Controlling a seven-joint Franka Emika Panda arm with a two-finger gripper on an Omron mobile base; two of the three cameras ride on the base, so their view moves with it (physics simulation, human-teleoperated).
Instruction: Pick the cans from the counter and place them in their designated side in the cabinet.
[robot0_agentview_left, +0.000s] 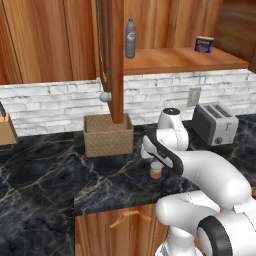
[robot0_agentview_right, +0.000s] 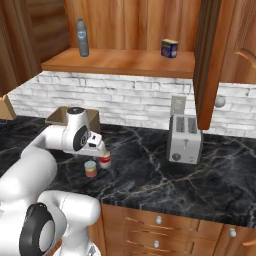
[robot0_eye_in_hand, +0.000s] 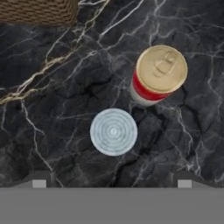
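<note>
Nothing is put away yet; both cans stand on the counter, near the basket, just beside each other; the shelf holds a bottle and a blue tin. The gripper hangs above them, jaws wide, empty. The short can is orange-red, grey-topped; the red can has a white band and gold lid.

The counter is seen from behind the arm, once from its left and once from its right, looking forward and down. The toaster and the shelf are shared by both. The marble is viewed straight down, close up, from the hand.
</note>
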